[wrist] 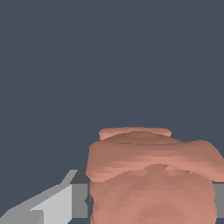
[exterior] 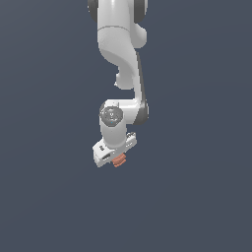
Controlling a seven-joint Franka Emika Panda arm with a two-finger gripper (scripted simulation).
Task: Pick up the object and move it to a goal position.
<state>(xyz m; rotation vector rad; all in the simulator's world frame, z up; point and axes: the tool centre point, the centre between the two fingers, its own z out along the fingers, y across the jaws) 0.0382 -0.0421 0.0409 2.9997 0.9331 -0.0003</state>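
One small thing matters here: the object (exterior: 118, 160), an orange-brown lump with ribs. In the exterior view it is seen peeking out from under the white gripper (exterior: 114, 153), right at the end of the arm (exterior: 121, 49). Only a little of it is shown there, because the rest is hidden by the gripper's body.

In the wrist view the object (wrist: 151, 179) is seen very close and very big. It sits right between the two fingers. A grey finger (wrist: 65, 203) is seen pressed up against one side of it, and a sliver of the other finger (wrist: 219, 199) is seen at the far side. So the fingers are closed around the object, and it is held in the middle of them, not off to one side.

The ribs run across from finger to finger, so the long way of the lump seems to point down, away from the camera. This cannot be told for sure, since the lump is cut off by the edge of the picture.

Nothing but flat dark ground (exterior: 197, 197) is seen all around. No goal mark is shown. It cannot be told whether the object is lifted or resting on the ground.

The pick-up part looks done. The object now needs to be carried, and the grip should be kept tight so the lump is not dropped.
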